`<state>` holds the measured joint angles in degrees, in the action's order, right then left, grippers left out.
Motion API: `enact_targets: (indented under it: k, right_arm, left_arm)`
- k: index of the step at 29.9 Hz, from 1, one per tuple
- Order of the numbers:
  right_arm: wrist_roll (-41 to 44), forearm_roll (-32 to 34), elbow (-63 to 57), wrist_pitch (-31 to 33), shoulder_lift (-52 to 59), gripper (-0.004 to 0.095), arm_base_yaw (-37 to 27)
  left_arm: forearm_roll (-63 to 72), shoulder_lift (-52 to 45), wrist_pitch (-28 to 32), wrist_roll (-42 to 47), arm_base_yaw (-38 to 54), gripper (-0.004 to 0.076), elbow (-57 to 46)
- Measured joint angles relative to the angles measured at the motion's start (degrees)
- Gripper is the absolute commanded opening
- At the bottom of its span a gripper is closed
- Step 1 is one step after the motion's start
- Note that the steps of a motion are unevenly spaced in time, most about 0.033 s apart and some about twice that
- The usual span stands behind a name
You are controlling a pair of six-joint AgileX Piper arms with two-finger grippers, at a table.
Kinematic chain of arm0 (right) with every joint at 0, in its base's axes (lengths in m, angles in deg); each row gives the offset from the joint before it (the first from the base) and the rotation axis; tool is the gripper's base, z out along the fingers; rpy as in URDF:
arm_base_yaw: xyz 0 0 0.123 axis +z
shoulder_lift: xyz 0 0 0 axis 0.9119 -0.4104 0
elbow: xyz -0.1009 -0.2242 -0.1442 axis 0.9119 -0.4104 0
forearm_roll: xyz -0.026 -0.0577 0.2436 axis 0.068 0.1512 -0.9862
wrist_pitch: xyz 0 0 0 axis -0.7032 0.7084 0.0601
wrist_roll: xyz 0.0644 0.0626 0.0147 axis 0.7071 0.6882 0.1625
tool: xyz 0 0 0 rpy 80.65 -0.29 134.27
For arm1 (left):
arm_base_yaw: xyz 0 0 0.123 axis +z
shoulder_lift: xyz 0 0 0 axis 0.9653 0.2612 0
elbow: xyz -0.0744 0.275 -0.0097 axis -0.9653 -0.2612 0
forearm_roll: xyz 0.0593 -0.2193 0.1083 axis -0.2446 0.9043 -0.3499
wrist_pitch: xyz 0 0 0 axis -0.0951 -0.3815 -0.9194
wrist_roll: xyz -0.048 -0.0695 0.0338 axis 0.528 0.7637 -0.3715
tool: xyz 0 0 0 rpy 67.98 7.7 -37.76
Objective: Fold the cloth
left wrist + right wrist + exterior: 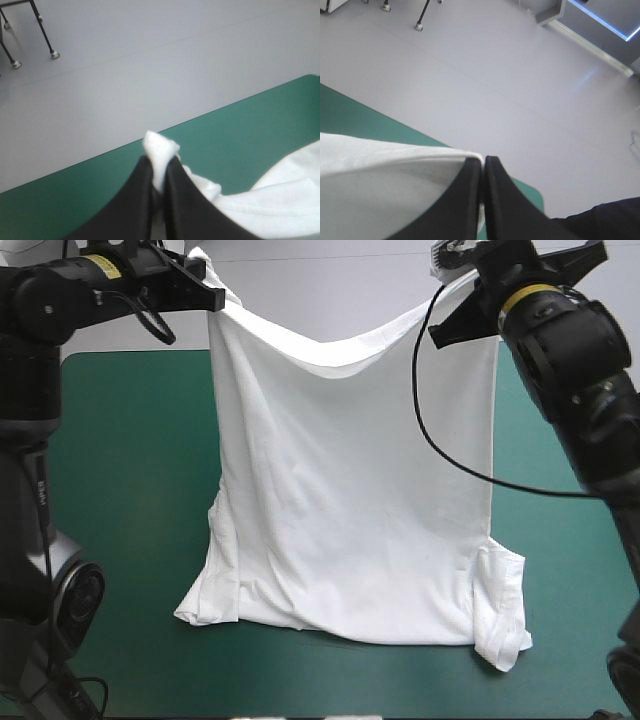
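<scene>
The white T-shirt [350,490] hangs as a broad sheet between my two raised grippers, its hem stretched across the top and sagging in the middle. Its lower part, with both sleeves, rests on the teal-green cover [130,490] toward the front. My left gripper [218,298] is shut on the T-shirt's upper left corner; a white tuft [160,147] pokes out between the black fingers [135,200]. My right gripper [462,320] is shut on the upper right corner, the hem edge [420,155] running into its fingers [470,200].
Bare teal-green cover lies to the left [120,540] and right [570,570] of the hanging shirt. The table's far edge [200,117] shows ahead of the left gripper, with floor beyond.
</scene>
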<state>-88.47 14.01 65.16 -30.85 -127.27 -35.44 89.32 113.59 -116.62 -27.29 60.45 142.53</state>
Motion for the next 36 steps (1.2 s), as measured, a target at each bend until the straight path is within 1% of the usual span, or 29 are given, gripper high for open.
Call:
enact_targets:
  k: [5, 8, 11, 16, 23, 25, 27, 30, 32, 33, 34, 36]
  right_arm:
    - [-3.07, -14.13, -0.29, -5.14, -8.74, -0.0019, -10.77]
    - [-6.7, -22.37, -0.4, -6.38, -14.14, -0.0019, -14.86]
    - [-10.46, -28.58, -0.4, -6.8, -19.32, -0.0019, -17.57]
    - [-14.13, -35.84, -0.57, -7.07, -26.47, -0.0019, -20.49]
    - [-17.2, -44.82, -1.11, -2.4, -32.55, -0.0007, -24.07]
    - [-17.7, -47.83, -2.15, -1.73, -33.51, 0.0045, -25.22]
    - [-19.11, -50.67, -3.69, -1.51, -34.34, 0.0139, -26.51]
    - [-21.09, -53.64, -4.89, -1.4, -35.11, 0.0338, -27.94]
    - [-21.65, -54.7, -4.94, -1.64, -35.49, 0.0436, -28.64]
    - [-21.79, -55.46, -4.94, -1.95, -35.6, 0.0461, -28.96]
    - [-21.87, -56.07, -4.94, -2.27, -35.65, 0.0481, -29.23]
    - [-22.21, -57.11, -4.94, -2.85, -35.65, 0.0485, -29.78]
  left_arm:
    - [-0.15, 6.78, 0.81, 0.0, 1.6, -0.0009, -0.03]
    - [-0.02, 10.87, 1.85, 0.0, 2.71, -0.0009, -0.03]
    - [0.23, 15.13, 3.64, 0.0, 3.23, -0.0009, -0.03]
    - [1.19, 22.47, 5.55, -0.06, 3.72, -0.0009, -0.07]
    - [1.99, 30.11, 6.35, -0.11, 3.76, -0.0009, -0.6]
    - [2.08, 31.18, 6.59, -0.13, 3.92, -0.0008, -0.61]
    - [2.49, 31.83, 6.92, -0.07, 4.27, -0.0003, -0.61]
    - [3.28, 32.3, 7.98, -0.02, 5.17, 0.0048, -0.61]
    - [3.96, 32.7, 8.43, -0.02, 5.9, 0.0117, -0.61]
    - [4.57, 32.88, 8.43, -0.02, 6.26, 0.0152, -0.61]
    - [5.28, 33.09, 8.55, -0.02, 6.71, 0.02, -0.61]
    - [7.32, 33.61, 8.47, -0.12, 7.55, 0.0303, -0.61]
